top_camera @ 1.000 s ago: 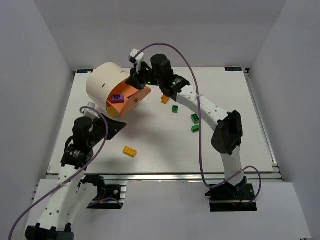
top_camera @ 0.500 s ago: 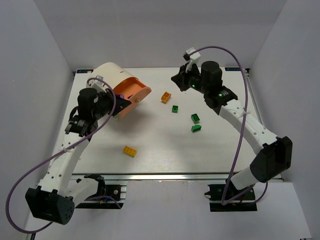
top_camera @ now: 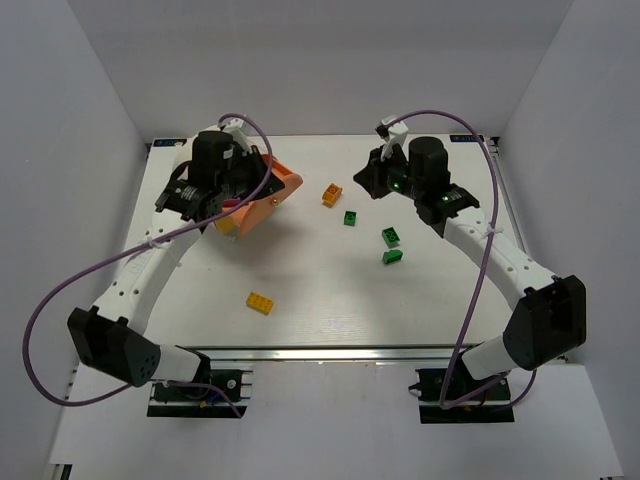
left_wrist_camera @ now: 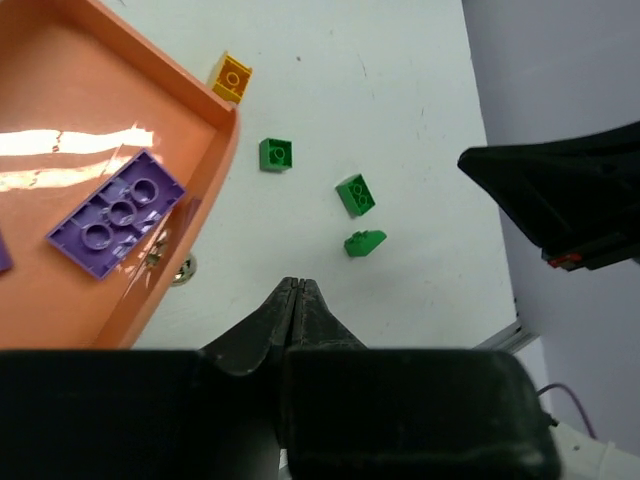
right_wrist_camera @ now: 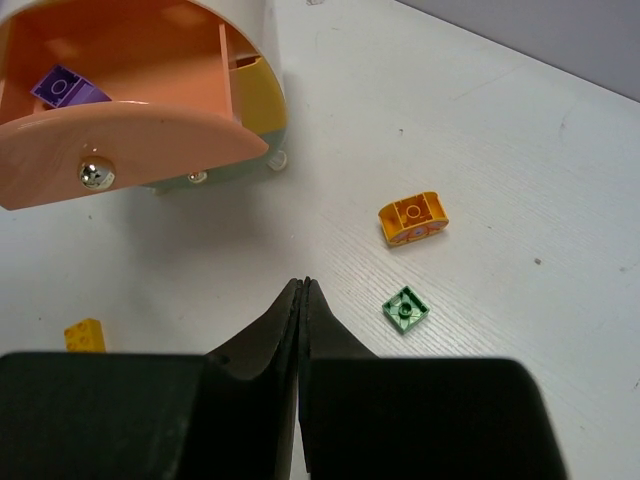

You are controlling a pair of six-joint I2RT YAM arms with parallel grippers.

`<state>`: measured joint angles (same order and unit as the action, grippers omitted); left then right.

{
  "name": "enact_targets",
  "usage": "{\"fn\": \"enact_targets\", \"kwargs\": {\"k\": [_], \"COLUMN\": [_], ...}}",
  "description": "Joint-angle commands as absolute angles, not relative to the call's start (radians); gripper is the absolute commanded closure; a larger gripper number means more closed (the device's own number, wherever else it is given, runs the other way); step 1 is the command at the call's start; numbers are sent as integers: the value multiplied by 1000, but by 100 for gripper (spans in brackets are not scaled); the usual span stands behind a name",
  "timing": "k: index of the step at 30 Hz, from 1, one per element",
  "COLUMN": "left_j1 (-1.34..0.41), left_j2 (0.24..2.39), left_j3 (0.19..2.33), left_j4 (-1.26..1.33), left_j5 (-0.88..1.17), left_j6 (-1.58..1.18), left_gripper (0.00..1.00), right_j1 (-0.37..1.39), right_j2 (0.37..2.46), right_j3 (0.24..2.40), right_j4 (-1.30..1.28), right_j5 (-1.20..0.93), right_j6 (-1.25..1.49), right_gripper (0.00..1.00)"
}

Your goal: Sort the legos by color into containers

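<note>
The orange drawer [top_camera: 268, 192] stands pulled out of the cream drum [right_wrist_camera: 262, 25], with the purple lego [left_wrist_camera: 115, 212] lying inside; the lego also shows in the right wrist view [right_wrist_camera: 68, 88]. My left gripper [top_camera: 250, 183] is shut and empty, hovering over the drawer's front by its knob [left_wrist_camera: 183, 268]. My right gripper [top_camera: 362, 180] is shut and empty, above the table right of the drawer. An orange lego [top_camera: 331, 194] and three green legos [top_camera: 350, 218] [top_camera: 390, 237] [top_camera: 392, 257] lie between the arms. A yellow lego [top_camera: 260, 302] lies nearer the front.
A yellow drawer front [right_wrist_camera: 262, 95] sits beside the orange one on the drum. My left arm covers most of the drum in the top view. The table's right edge rail [top_camera: 520, 240] and grey walls bound the space.
My right gripper has pulled back from the open drawer to the right. My left arm has swung up from the front left to over the drum and drawer.
</note>
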<state>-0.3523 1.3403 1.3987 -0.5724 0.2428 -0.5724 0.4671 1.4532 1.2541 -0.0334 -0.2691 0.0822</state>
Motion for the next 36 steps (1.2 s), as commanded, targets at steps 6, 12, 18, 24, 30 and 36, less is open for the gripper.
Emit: {"fn": "enact_targets", "kwargs": {"k": [6, 12, 18, 24, 30, 36], "left_j1": [-468, -524, -580, -603, -612, -612], "left_j2": [1469, 1551, 1640, 1672, 1684, 1706], "left_j3": [1600, 1690, 1758, 1770, 1782, 1793], "left_j4": [-802, -891, -945, -927, -922, -922], "left_j5": [129, -41, -215, -336, -462, -523], "left_j6": [-333, -252, -192, -137, -115, -100], "left_gripper": [81, 75, 72, 67, 50, 37], "right_j1": [431, 416, 407, 393, 388, 387], "right_j2": [1420, 1414, 1413, 1419, 1419, 1420], "right_j3": [1259, 1244, 1236, 1235, 1230, 1223], "right_j4": [2, -31, -32, -35, -38, -37], "right_j5": [-305, -313, -321, -334, -342, -354], "right_j6": [86, 86, 81, 81, 75, 75], "right_gripper": [100, 100, 100, 100, 100, 100]}}
